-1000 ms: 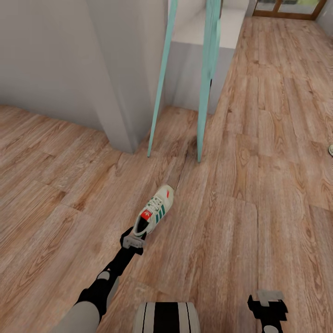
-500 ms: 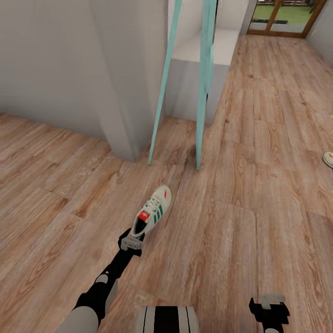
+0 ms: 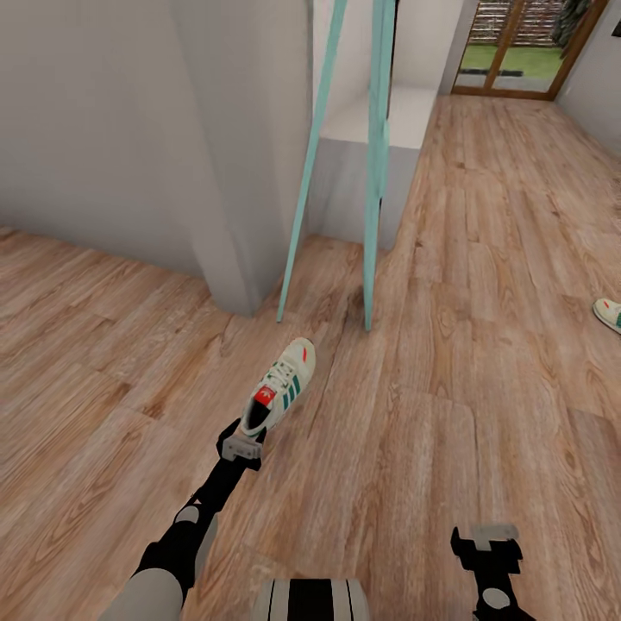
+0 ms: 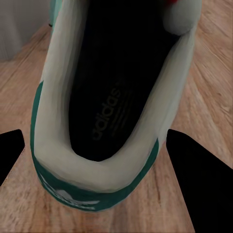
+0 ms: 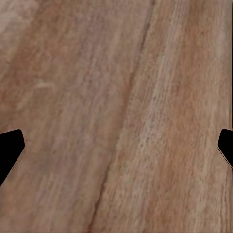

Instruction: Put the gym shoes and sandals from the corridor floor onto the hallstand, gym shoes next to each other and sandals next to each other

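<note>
My view has tipped up over the last second: the glazed door [image 3: 509, 52] at the corridor's far end now shows more of its lower part, and a second cream-white sneaker [image 3: 609, 313] has come into sight at the right edge, lying on the light brown wood-plank floor [image 3: 448, 414]. That shift is the camera's, not the shoes'. The cream-white lace-up gym shoe with green stripes and red tongue label [image 3: 278, 388] has kept its place at the end of my left gripper [image 3: 243, 444], which is clamped on its heel; in the left wrist view the dark insole [image 4: 114, 92] sits between the two fingers. My right gripper [image 3: 486, 542] hangs spread and empty over bare planks. I judge one shoe is in hand, its mate located, and the rack not yet found
</note>
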You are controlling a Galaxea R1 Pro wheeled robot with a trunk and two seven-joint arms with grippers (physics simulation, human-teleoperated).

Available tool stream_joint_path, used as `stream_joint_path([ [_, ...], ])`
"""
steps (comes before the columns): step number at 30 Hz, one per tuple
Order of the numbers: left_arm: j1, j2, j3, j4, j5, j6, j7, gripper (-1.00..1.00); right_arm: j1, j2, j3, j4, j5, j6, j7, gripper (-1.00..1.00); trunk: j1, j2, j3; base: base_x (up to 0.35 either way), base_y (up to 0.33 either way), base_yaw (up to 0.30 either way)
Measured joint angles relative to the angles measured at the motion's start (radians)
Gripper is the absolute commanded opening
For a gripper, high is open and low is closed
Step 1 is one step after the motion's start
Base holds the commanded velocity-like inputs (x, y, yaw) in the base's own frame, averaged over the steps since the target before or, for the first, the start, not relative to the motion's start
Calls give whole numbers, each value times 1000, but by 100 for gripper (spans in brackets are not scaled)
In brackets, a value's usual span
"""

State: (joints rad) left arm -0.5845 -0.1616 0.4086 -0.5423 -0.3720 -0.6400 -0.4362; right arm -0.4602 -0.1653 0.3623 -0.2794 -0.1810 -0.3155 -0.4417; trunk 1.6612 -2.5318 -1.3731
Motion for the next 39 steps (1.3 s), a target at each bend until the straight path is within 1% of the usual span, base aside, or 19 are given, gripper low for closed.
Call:
stream_joint_path([
  [2, 0, -1, 0, -1, 8, 0, 0, -100, 0, 0, 0, -1, 0, 0, 0, 100, -1, 0, 8, 0, 0, 0],
  [3, 0, -1, 0, -2, 24, 1, 0, -100, 0, 0, 0, -2, 0, 0, 0, 100, -1, 1, 12, 0, 0, 0],
  [6, 0, -2, 0, -3, 55, 1, 0, -100, 0, 0, 1, -2, 0, 1, 0, 100, -3, 1, 23, 0, 0, 0],
  [7, 0, -2, 0, -5, 74, 1, -1, -100, 0, 0, 1, -3, 0, 0, 0, 100, -3, 2, 27, 0, 0, 0],
  [12, 0, -1, -1, -5, 104, 1, -2, -100, 0, 0, 1, -3, -1, 0, 1, 100, -5, 3, 46, 0, 0, 0],
  [20, 0, -1, 1, 4, 114, 2, -2, -100, 0, 2, 3, -4, -1, -1, 3, 100, -9, 5, 77, 0, 0, 0],
  [39, 0, 1, -3, 8, 114, 1, -3, -100, 0, 1, 1, -1, -1, 1, 3, 100, -18, 9, 151, 0, 0, 0],
])
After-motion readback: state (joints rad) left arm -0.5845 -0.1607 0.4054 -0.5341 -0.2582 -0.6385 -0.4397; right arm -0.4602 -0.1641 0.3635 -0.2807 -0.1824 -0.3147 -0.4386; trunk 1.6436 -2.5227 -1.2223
